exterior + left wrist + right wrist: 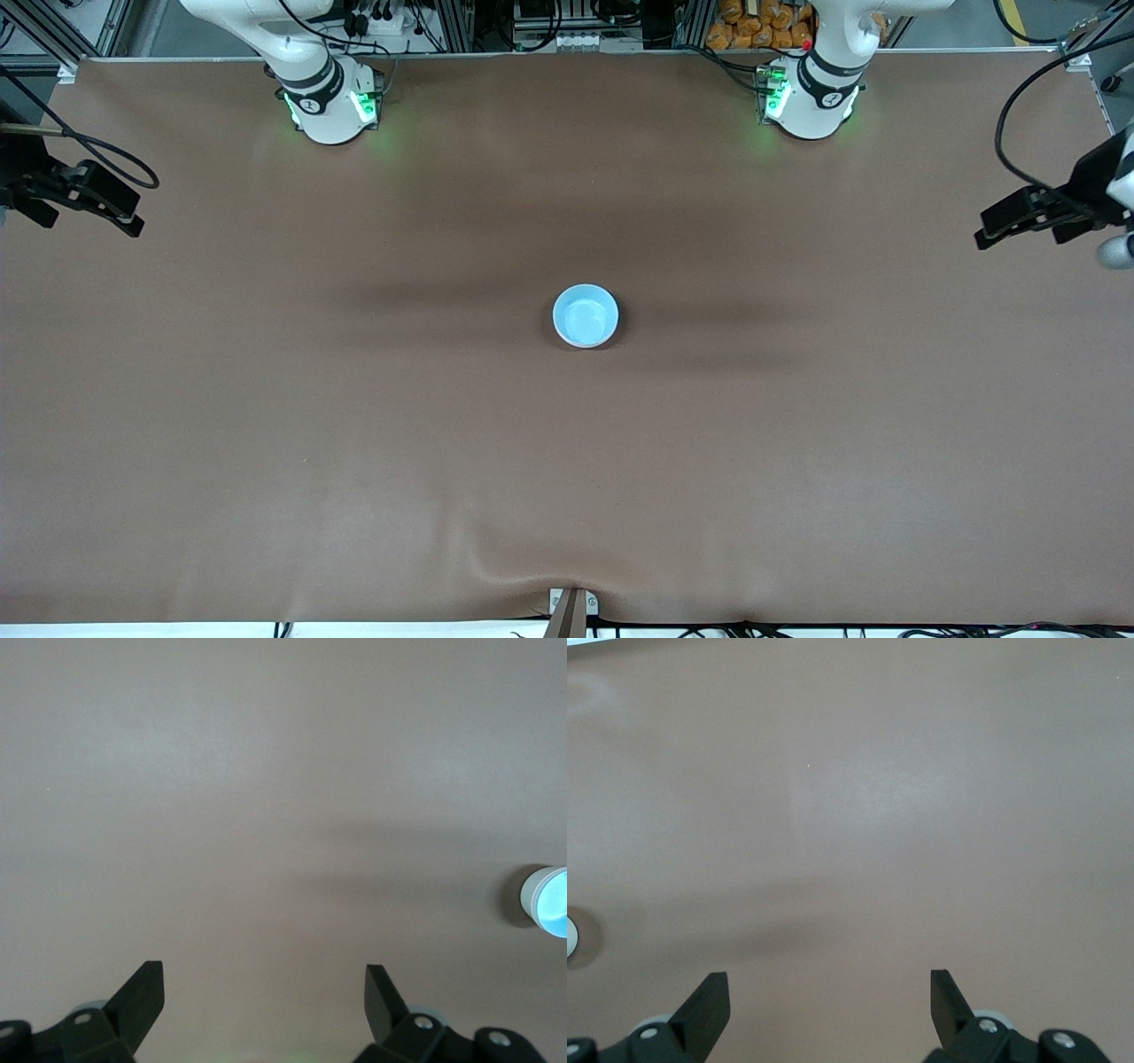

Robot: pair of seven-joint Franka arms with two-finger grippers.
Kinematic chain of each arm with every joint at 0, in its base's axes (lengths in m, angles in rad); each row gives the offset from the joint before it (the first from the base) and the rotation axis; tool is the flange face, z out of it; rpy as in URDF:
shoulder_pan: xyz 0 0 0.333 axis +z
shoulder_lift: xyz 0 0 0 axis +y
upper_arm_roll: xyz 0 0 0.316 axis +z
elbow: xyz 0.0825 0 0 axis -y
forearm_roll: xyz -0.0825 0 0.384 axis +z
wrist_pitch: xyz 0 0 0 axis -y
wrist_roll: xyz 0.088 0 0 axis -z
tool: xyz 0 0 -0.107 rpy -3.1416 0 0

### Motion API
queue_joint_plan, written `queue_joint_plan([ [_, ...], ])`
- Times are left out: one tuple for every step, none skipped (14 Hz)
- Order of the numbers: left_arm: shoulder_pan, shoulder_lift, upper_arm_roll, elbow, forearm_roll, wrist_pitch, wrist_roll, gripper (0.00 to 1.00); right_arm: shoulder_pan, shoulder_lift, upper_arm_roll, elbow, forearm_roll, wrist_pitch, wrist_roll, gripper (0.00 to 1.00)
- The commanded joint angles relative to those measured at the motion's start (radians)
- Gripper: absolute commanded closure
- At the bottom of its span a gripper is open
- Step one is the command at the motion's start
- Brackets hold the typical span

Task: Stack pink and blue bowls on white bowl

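Note:
The light blue bowl (586,315) stands upright at the table's middle. In the left wrist view (555,902) its blue inside shows above a whitish outer wall (529,895), which looks like the white bowl under it. The pink bowl is hidden. A whitish sliver of the stack shows in the right wrist view (570,936). My left gripper (982,229) (264,967) is open and empty over the left arm's end of the table. My right gripper (135,215) (829,974) is open and empty over the right arm's end. Both are well away from the bowls.
The brown table cover (354,425) has a wrinkle near the front edge by a small bracket (571,607). The two arm bases (332,102) (811,97) stand along the edge farthest from the front camera.

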Motion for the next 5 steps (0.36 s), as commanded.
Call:
queue_joint_plan([
  [-0.006, 0.02, 0.002, 0.007, -0.016, 0.01, 0.016, 0.0, -0.007, 0.016, 0.014, 0.031, -0.001, -0.018, -0.015, 0.0],
  [-0.006, 0.019, -0.002, 0.008, -0.015, 0.01, 0.016, 0.0, -0.006, 0.016, 0.016, 0.031, -0.001, -0.016, -0.015, 0.0],
  [-0.005, 0.019, -0.014, 0.011, -0.01, 0.01, 0.012, 0.0, -0.006, 0.016, 0.016, 0.031, 0.002, -0.015, -0.015, 0.0],
  [-0.003, 0.019, -0.014, 0.031, -0.009, 0.01, 0.009, 0.0, -0.007, 0.016, 0.016, 0.03, 0.018, -0.016, -0.018, 0.0],
  [-0.006, 0.019, -0.014, 0.051, -0.006, 0.003, 0.009, 0.0, -0.015, 0.016, 0.013, 0.03, 0.047, -0.015, -0.021, 0.0],
])
